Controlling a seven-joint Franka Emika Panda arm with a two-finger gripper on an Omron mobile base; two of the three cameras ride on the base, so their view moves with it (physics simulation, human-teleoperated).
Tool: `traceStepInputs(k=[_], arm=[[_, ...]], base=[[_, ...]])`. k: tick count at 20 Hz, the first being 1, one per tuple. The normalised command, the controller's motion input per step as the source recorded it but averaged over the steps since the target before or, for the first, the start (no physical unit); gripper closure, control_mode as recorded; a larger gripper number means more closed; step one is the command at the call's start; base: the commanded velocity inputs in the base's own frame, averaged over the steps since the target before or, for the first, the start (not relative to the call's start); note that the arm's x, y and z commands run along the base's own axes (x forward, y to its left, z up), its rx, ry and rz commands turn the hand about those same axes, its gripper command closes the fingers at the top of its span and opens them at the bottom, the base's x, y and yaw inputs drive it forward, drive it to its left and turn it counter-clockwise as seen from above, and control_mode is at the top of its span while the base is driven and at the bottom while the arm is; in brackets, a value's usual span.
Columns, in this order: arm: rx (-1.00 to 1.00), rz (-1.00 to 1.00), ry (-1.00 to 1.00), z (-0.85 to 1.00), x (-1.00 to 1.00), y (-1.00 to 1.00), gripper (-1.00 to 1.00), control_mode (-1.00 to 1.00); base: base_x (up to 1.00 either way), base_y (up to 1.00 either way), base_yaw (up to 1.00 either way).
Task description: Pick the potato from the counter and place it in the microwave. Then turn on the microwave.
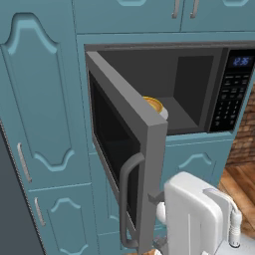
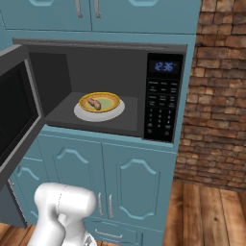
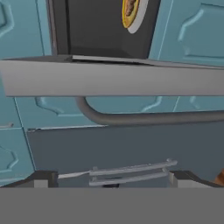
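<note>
Microwave (image 2: 103, 86) door (image 1: 124, 149) stands swung wide to the left, its curved handle (image 1: 127, 199) facing outward; the cavity is unobstructed ahead of the plate. One white plate (image 2: 115, 111) sits on the cavity floor carrying one yellow bowl (image 2: 100, 102). One potato (image 2: 94, 104), a small tan-brown lump, lies inside that bowl. One keypad (image 2: 162, 113) with blue display bounds the right edge. Pincer (image 3: 109, 181) fingers stand apart, holding nothing, just beside the door's edge.
</note>
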Motion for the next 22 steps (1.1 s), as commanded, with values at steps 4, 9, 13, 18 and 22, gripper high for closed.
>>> traceStepInputs(k=[4, 9, 13, 18, 22], arm=[[0.00, -0.10, -0.10, -0.16, 0.14, 0.02, -1.00, -1.00], [0.00, -0.07, -0.04, -0.10, 0.11, -0.04, -1.00, -1.00], [0.00, -0.06, 0.00, -0.07, 0.05, -0.14, -1.00, -1.00], [0.00, -0.05, 0.00, -0.04, 0.04, -0.23, -1.00, -1.00], [0.00, -0.05, 0.00, -0.03, 0.10, -0.17, -1.00, -1.00]], base=[[0.00, 0.00, 0.00], [0.00, 0.00, 0.00], [0.00, 0.00, 0.00], [0.00, 0.00, 0.00], [0.00, 0.00, 0.00]])
